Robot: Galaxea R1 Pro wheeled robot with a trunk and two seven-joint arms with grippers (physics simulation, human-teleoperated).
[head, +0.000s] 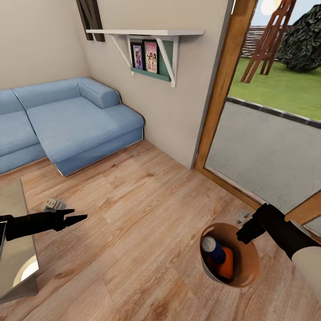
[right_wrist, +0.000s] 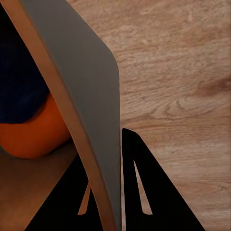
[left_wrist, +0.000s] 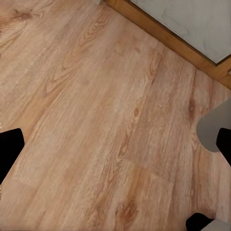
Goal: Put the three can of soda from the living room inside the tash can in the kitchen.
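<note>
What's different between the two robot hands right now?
The right gripper is pinched on the rim of the trash can, one finger inside and one outside; the left gripper holds nothing. The right one hangs low beside the glass door, holding the trash can with the blue can and orange can inside; the left points out over bare wooden floor. Both are black.

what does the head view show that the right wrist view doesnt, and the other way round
Head view alone: the blue sofa, wall shelf, glass door, and the left gripper held open and empty.
Right wrist view alone: the fingers clamped either side of the trash can's wall.
Both: the trash can, the blue can and orange can inside it, and the wood floor.
</note>
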